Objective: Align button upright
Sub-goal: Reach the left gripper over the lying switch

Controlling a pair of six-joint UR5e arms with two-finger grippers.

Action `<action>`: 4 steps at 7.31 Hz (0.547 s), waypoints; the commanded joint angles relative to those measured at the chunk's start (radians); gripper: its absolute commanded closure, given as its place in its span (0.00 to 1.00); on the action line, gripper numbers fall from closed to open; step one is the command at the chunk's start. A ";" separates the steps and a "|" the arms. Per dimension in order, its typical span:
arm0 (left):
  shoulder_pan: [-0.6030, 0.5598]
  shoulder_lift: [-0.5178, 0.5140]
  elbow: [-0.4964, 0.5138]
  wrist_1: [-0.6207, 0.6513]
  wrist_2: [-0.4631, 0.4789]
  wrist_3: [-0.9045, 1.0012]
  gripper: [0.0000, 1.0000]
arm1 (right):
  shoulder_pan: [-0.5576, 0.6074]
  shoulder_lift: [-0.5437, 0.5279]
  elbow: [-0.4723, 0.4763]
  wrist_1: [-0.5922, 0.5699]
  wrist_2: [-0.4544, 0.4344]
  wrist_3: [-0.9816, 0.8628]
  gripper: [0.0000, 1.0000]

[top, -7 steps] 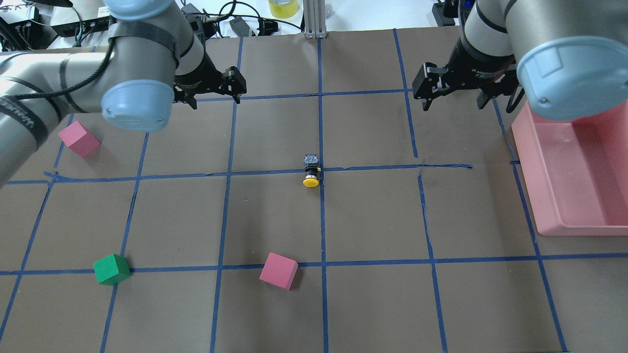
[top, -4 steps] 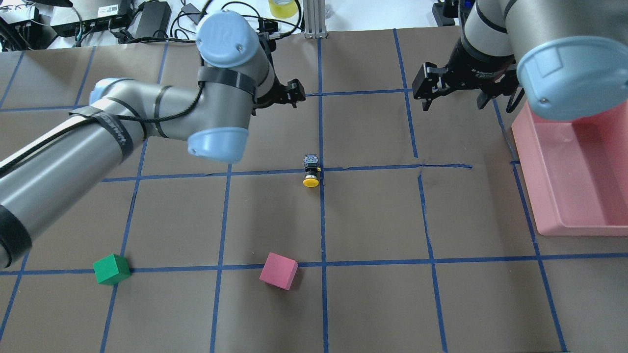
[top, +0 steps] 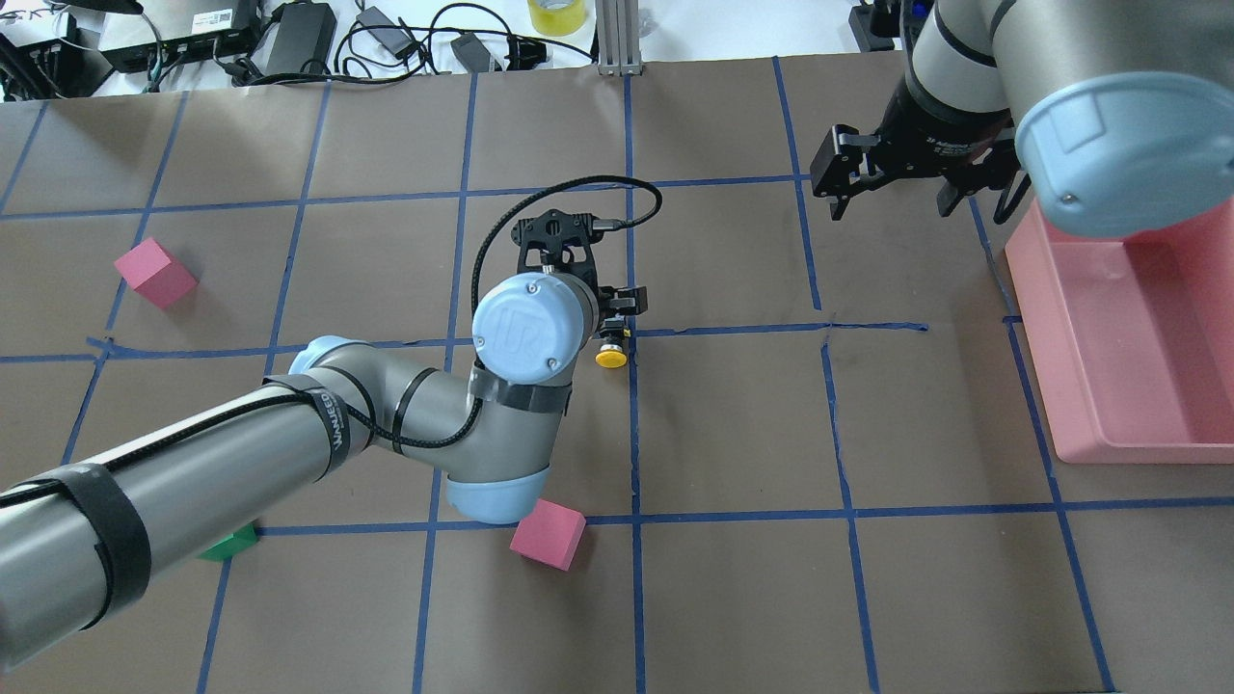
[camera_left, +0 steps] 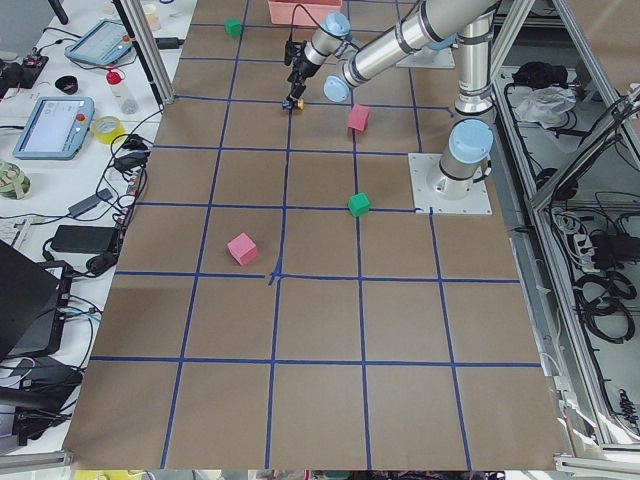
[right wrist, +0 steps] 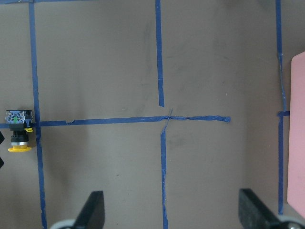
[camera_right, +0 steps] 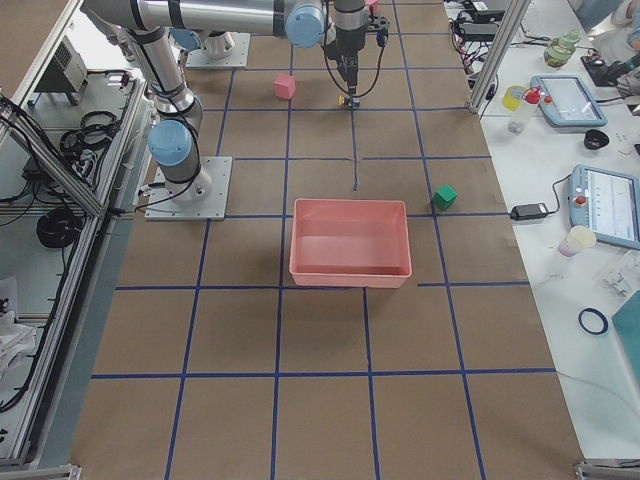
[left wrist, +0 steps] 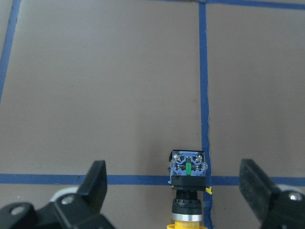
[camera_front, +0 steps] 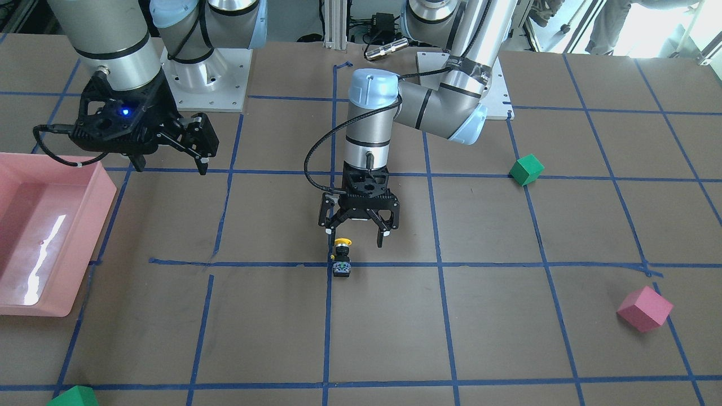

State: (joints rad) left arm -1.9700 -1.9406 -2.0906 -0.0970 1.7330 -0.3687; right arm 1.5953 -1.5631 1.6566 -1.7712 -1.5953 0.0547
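Here's the button [left wrist: 189,175], flat on its side on the worktop [camera_front: 507,316], right where two blue tape lines [camera_front: 395,264] cross, with its yellow cap pointing back toward the robot. The left fingers [left wrist: 95,183] hang over it spread wide, empty, one on each flank. In the wrist view the button sits roughly midway between them, perhaps a shade toward the right-hand one.

Now the danger. That cap is round, and it lies at the very edge of the wrist view. Close on the cap or its collar rather than the blocky black body and I'd expect the piece to roll or squirt out. Being slightly off centre means one finger would meet it first and could nudge or twist it along the tape before the other arrives. It's a low little thing, too, so a deep drop risks fingertips scraping the worktop. And once stood on that narrow base, a tilted release could tip it straight back over.

The right fingers [camera_front: 201,158] are also spread and empty, held beside the pink tray [camera_front: 34,309], well apart from the button.
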 commanded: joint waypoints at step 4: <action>-0.069 -0.141 -0.056 0.232 0.063 -0.026 0.02 | 0.000 0.000 0.014 -0.005 0.000 0.002 0.00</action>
State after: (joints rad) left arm -2.0366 -2.0370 -2.1460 0.0912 1.7956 -0.3930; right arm 1.5953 -1.5631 1.6679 -1.7740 -1.5949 0.0562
